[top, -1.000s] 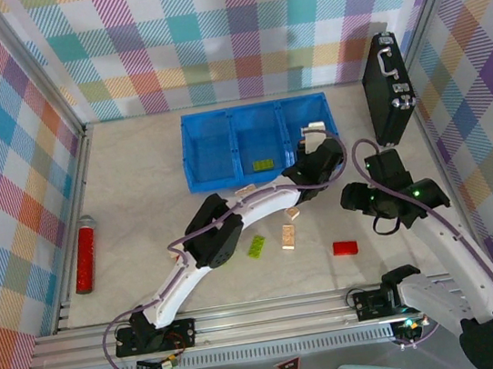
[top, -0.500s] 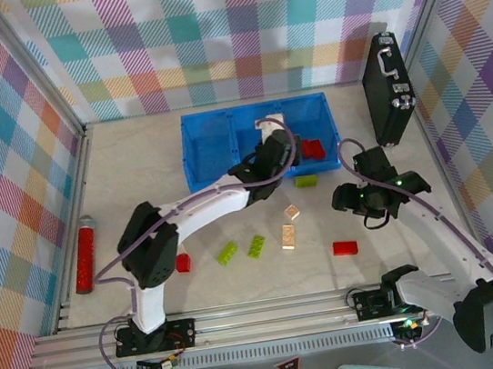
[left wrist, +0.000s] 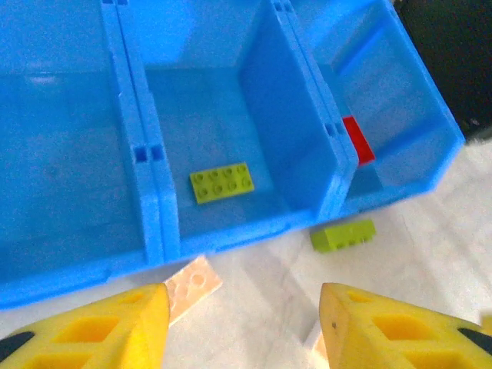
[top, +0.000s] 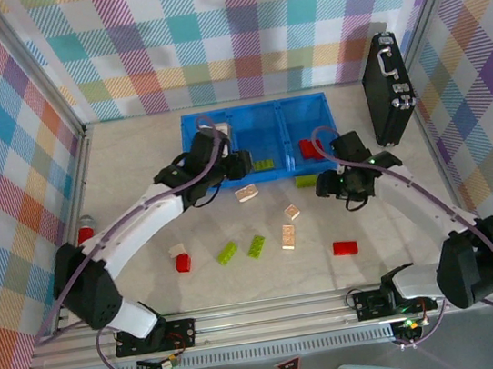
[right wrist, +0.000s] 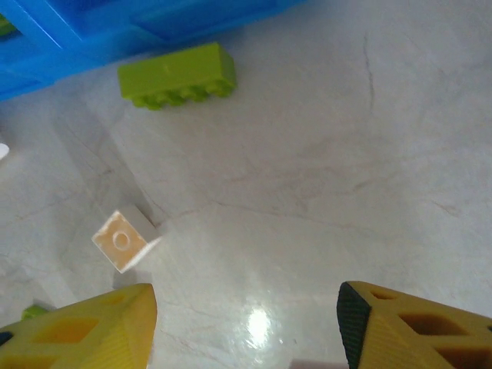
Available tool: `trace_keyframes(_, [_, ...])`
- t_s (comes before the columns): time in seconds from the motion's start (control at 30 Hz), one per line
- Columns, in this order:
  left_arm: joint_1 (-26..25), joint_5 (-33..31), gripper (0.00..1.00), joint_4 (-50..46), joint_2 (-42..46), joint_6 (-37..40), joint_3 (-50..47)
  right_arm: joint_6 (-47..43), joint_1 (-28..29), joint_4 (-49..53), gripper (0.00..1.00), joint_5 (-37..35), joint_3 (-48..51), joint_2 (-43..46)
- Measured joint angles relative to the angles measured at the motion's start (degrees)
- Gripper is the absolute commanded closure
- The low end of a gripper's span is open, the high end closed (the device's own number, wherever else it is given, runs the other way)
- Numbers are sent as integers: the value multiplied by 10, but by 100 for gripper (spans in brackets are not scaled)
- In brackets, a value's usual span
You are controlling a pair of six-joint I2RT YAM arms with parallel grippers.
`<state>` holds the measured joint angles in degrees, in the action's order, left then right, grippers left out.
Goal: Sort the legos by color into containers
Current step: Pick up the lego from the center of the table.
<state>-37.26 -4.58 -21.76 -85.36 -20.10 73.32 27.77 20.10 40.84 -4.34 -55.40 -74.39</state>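
The blue bin (top: 227, 180) (left wrist: 154, 200) stands at the back. A flat green lego (top: 265, 164) (left wrist: 223, 182) lies in its middle compartment and a red one (top: 309, 148) (left wrist: 357, 140) in the right compartment. My left gripper (top: 237, 169) (left wrist: 244, 323) hovers open and empty at the bin's front wall, over a beige lego (top: 248, 192) (left wrist: 188, 286). A green brick (top: 306, 180) (left wrist: 343, 234) (right wrist: 177, 75) lies just outside the bin. My right gripper (top: 334, 186) (right wrist: 246, 323) is open over bare table, near a small beige brick (top: 293, 212) (right wrist: 123, 240).
Loose bricks lie on the near table: beige (top: 287, 236), two green (top: 257, 245) (top: 228, 253), red (top: 183, 263) with beige (top: 178, 249) beside it, and red (top: 345, 248). A red cylinder (top: 84, 235) sits at far left; a black case (top: 389, 86) leans at back right.
My left arm has swung left from over the right compartment to the bin's front wall. The right gripper has moved down and left toward the bin.
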Motion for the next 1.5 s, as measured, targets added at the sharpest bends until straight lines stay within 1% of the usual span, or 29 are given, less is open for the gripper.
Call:
trace_keyframes(0.13, [53, 56, 43, -48, 62, 15, -32, -10, 17, -27, 32, -13, -20, -44])
trace_keyframes(0.23, [91, 83, 43, -76, 80, 27, -41, -19, 29, -49, 28, -23, -26, -67])
trace_keyframes(0.43, [148, 116, 40, -128, 84, 69, -42, -33, 43, -90, 20, -38, -29, -110])
trace_keyframes(0.63, [197, 131, 36, -176, 96, 128, -40, -37, 48, -127, 15, -54, -32, -158])
trace_keyframes(0.73, [207, 128, 36, -190, 101, 163, -38, -39, 51, -144, 14, -62, -32, -176])
trace_keyframes(0.9, [210, 105, 36, -178, 107, 209, -47, -45, 51, -176, 15, -71, -37, -215])
trace_keyframes(1.17, [212, 96, 36, -141, 123, 235, -103, -52, 56, -219, 17, -83, -54, -266])
trace_keyframes(1.37, [222, 95, 36, -122, 125, 241, -106, -52, 56, -243, 21, -85, -66, -292])
trace_keyframes(1.5, [228, 94, 36, -117, 125, 241, -106, -51, 56, -244, 25, -87, -66, -299])
